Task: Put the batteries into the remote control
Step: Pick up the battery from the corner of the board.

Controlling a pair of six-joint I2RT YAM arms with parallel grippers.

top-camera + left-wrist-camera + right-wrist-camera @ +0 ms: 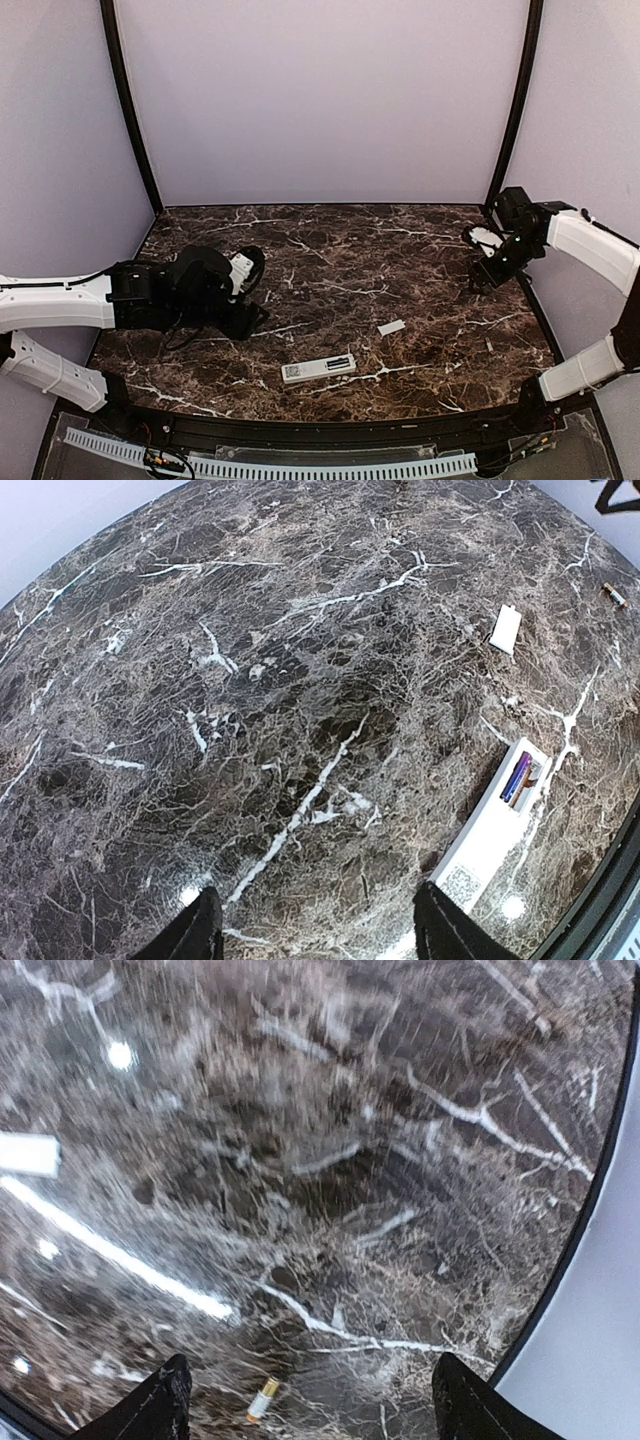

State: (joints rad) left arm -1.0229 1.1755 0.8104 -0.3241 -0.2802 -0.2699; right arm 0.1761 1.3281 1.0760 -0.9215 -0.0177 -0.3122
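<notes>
Our left gripper (315, 935) hangs open and empty above the table (250, 680). We see the remote (490, 830) near the front edge, label up, bay open, a battery (517, 778) inside. Its cover (505, 629) lies apart. Our right gripper (310, 1405) is spread wide over a loose battery (263, 1400).

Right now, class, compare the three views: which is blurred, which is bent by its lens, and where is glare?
Right wrist view: smeared by blur, glare streaks on the table; left wrist view: sharp, the remote crisp, small glare spots, but the lens curves the table's edge; top view: evenly lit, no strong glare.
</notes>
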